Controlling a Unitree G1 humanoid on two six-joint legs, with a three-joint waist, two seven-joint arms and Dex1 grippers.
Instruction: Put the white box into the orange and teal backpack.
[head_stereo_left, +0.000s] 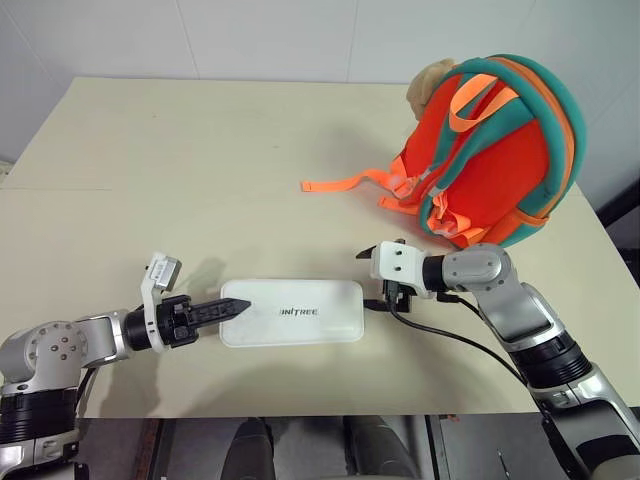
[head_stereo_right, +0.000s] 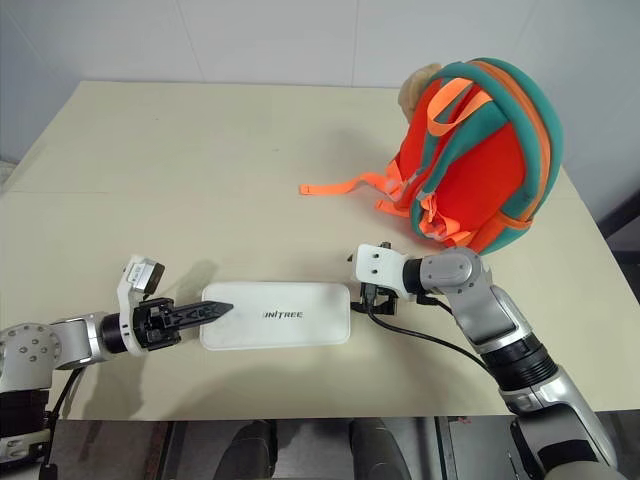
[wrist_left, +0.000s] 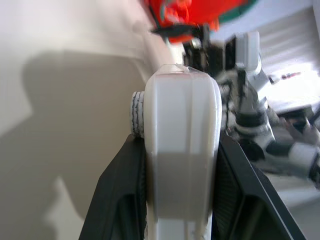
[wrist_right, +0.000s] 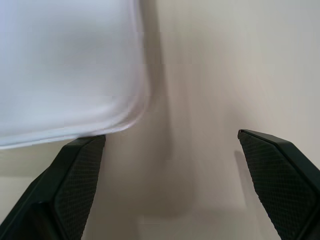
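White box (head_stereo_left: 291, 312): held just off the table (head_stereo_left: 200, 180), lid up, well apart from the backpack.
Left gripper (head_stereo_left: 236, 306): you have it clamped on the box's left end, holding it off the table.
Right gripper (wrist_right: 170, 145): spread empty beside the box's right end.
Orange and teal backpack (head_stereo_left: 490, 150): stands upright at the table's far right.

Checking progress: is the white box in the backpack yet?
Out. The white box is held just off the table, apart from the orange and teal backpack.
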